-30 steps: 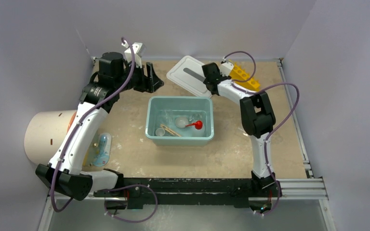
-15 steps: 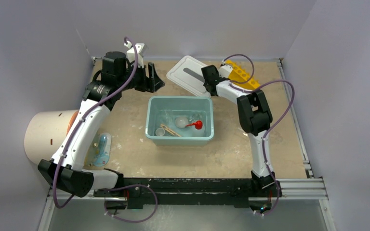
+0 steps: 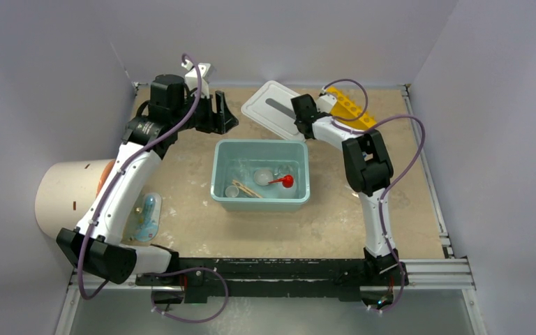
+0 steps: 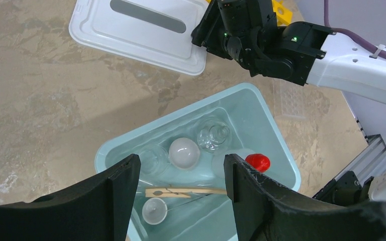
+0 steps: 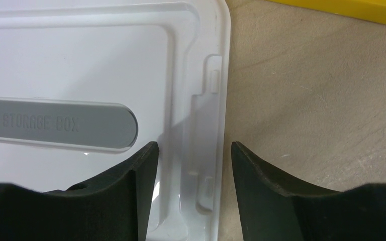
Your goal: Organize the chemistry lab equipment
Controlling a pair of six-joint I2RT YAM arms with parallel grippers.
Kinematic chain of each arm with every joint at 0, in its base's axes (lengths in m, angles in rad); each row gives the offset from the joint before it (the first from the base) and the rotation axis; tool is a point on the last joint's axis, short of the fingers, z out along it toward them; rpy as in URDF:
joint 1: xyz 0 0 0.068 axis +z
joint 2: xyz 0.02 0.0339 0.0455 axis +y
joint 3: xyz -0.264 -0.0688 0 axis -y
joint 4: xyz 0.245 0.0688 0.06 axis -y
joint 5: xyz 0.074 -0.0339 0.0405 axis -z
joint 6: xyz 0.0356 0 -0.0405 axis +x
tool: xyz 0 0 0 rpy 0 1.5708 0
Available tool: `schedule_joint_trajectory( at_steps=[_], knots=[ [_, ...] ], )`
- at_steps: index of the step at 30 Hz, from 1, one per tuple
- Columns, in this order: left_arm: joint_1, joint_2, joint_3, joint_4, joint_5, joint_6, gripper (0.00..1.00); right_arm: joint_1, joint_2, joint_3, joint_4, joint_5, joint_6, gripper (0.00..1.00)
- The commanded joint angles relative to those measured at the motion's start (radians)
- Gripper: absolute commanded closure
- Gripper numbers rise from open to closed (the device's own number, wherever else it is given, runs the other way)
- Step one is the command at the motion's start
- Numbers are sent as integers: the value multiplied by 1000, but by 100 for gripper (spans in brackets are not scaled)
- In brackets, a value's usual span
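The lid lies behind the tub holding the bowls.

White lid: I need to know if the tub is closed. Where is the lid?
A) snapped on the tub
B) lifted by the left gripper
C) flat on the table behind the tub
C: the white lid lies flat on the table beyond the open teal tub.

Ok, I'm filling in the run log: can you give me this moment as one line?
left pincer: open, above teal plastic tub | right pincer: open, astride edge of white plastic lid | clear red-nozzled squeeze bottle: in tub
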Motion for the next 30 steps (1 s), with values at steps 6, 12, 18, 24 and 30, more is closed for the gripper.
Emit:
schedule_joint_trajectory(
  at_steps=[6,12,18,24,30],
  knots=[
    [-3,2,30,26,-3,13,38,-3,-16,-24,5,7,43,47],
    [-3,0,30,27,3,10,38,-3,-51,-64,25,3,48,49],
    [-3,-4,25,29,1,10,38,-3,-76,-80,28,3,53,50],
    [-3,-6,23,31,3,10,38,-3,-98,-94,35,3,53,51],
    [-3,-8,20,31,3,9,38,-2,-81,-91,35,1,49,51]
  ],
)
